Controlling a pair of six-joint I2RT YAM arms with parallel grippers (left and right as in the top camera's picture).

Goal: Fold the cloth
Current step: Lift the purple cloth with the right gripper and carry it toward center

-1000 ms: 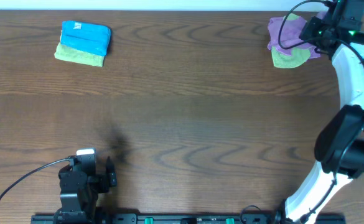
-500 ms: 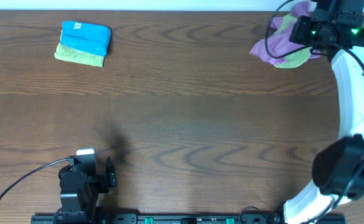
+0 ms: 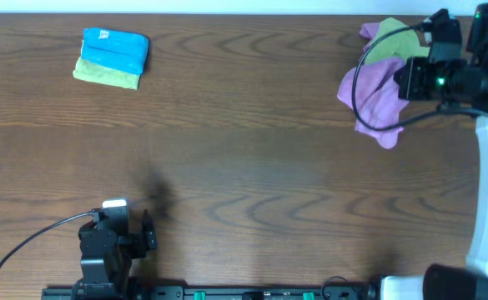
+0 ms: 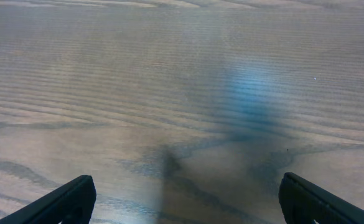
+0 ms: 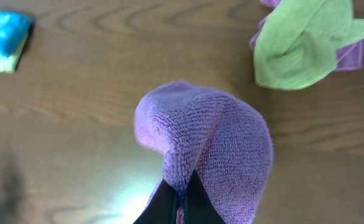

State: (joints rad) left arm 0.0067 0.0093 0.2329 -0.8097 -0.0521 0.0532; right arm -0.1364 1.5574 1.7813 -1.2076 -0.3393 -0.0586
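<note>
Overhead: top-down, far. R wrist cam close; both show cloth (image 5: 213, 137).

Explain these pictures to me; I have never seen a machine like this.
Two robot arms work at a wooden table. One picture looks down from above; the other two come from cameras on each wrist. The right gripper is shut on the purple cloth, pinching a bunched part. The left gripper stands open, holding nothing. Beside the held cloth lies a yellow-green cloth over another purple cloth. At the far left corner, a folded blue cloth sits on a second yellow-green cloth.
</note>
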